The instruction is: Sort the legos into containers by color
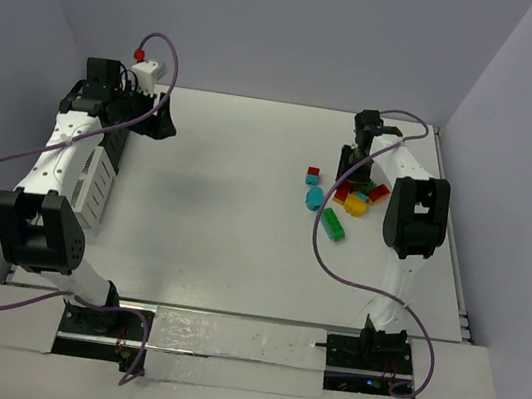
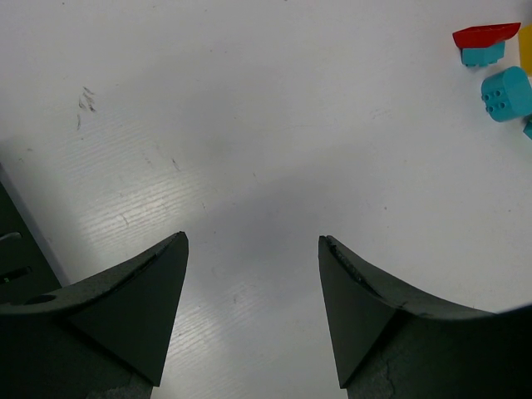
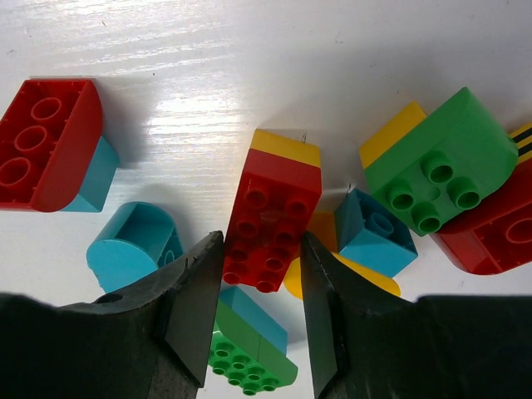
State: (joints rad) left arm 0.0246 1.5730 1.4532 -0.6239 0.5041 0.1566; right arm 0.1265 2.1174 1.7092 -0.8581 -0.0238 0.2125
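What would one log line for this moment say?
right gripper: astride red brick, grip unclear | left gripper: open, empty, above table

No words, numbers or brand names can be read in any of the views. The only mark is a small patch of black and yellow stripes on a brick [image 3: 524, 138] at the right edge of the right wrist view. It does not spell anything.
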